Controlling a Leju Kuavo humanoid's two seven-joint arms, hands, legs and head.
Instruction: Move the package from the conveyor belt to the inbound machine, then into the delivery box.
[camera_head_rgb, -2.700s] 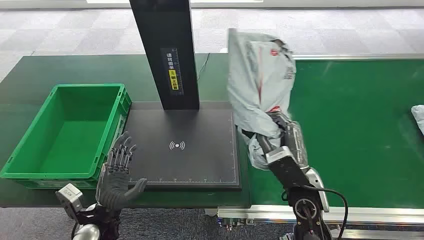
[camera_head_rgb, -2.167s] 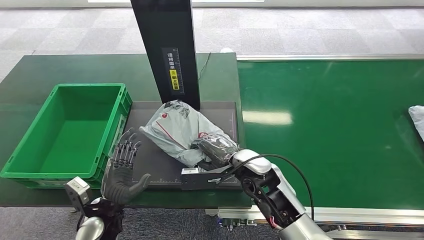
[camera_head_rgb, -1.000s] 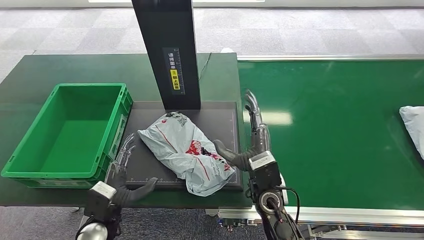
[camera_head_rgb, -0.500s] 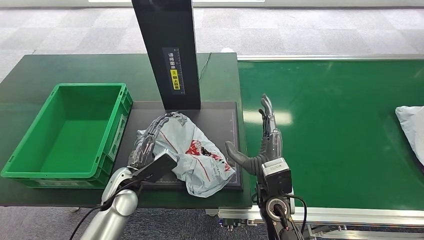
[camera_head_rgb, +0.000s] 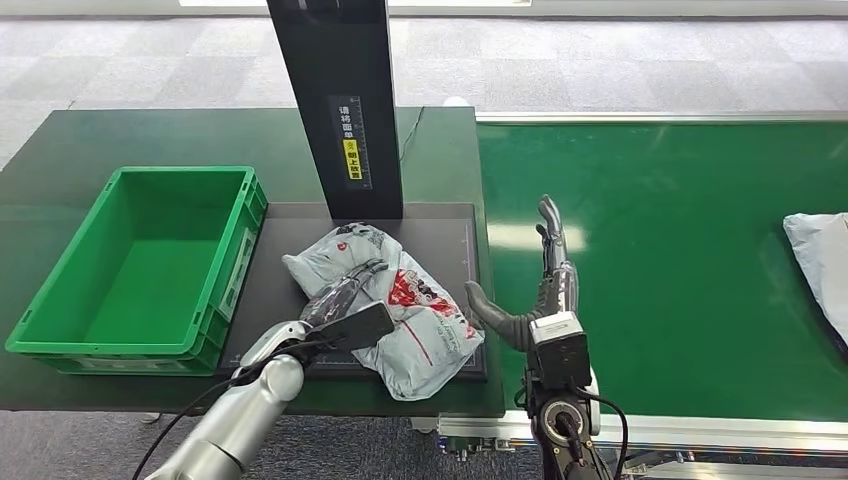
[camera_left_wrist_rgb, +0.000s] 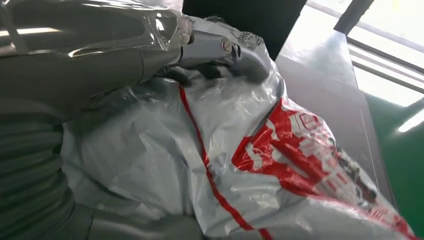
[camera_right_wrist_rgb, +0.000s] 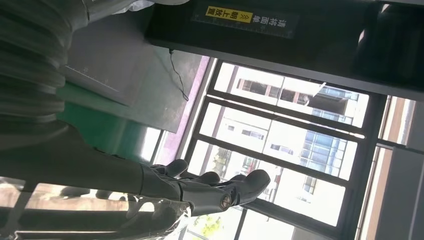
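The grey package (camera_head_rgb: 410, 315) with red print lies crumpled on the black platform (camera_head_rgb: 440, 235) of the inbound machine, in front of its black post (camera_head_rgb: 335, 100). My left hand (camera_head_rgb: 345, 295) reaches in over the platform's front edge and grips the package's left part. In the left wrist view its fingers (camera_left_wrist_rgb: 215, 47) curl over the top of the package (camera_left_wrist_rgb: 250, 165) and the thumb sits beneath it. My right hand (camera_head_rgb: 535, 290) stands upright with fingers spread, just right of the platform, holding nothing. The right wrist view shows those fingers (camera_right_wrist_rgb: 210, 190) apart in the air.
An open green delivery box (camera_head_rgb: 60, 300) stands left of the platform, with nothing inside. The green conveyor belt (camera_head_rgb: 680, 260) stretches to the right, and a second grey package (camera_head_rgb: 820, 265) lies at its far right edge.
My left hand has slid further onto the package and closed around it, bunching its left end. My right hand has drawn slightly back and right. The second package has moved in along the belt.
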